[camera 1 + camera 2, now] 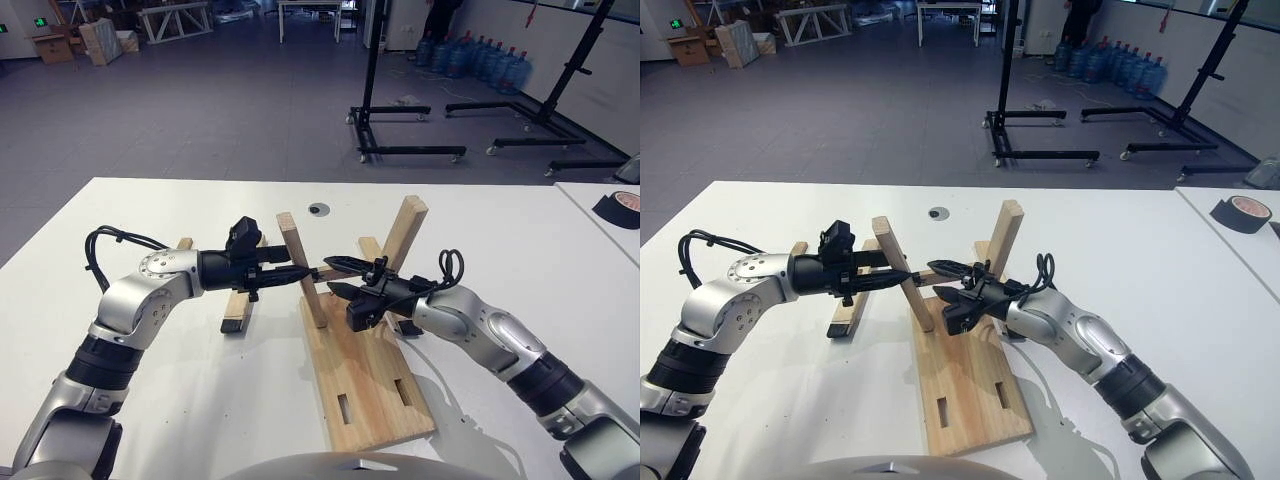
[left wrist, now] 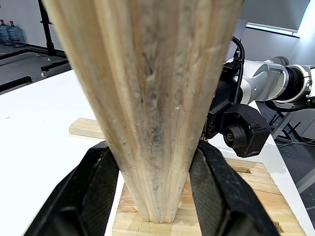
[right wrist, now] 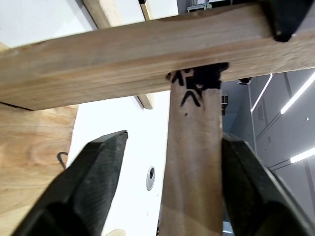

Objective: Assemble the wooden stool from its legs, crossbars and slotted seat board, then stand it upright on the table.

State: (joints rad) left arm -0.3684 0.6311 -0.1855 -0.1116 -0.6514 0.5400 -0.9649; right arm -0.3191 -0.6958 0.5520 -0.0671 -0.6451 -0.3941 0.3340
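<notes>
The slotted seat board [image 1: 372,392] lies flat on the white table [image 1: 150,210]. Two legs stand tilted at its far end, a left leg [image 1: 292,240] and a right leg [image 1: 405,232]. My left gripper [image 1: 300,272] is shut on the left leg, and its fingers [image 2: 98,187] press both sides of the wood [image 2: 147,123]. A short crossbar [image 3: 192,162] runs from that leg towards the right leg. My right gripper [image 1: 338,277] is open around the crossbar, with a gap between one finger [image 3: 93,187] and the wood.
A spare leg piece [image 1: 240,305] lies on the table to the left of the board, under my left arm. A round hole [image 1: 319,209] sits at the table's far middle. A tape roll [image 1: 620,205] rests on the neighbouring table to the right.
</notes>
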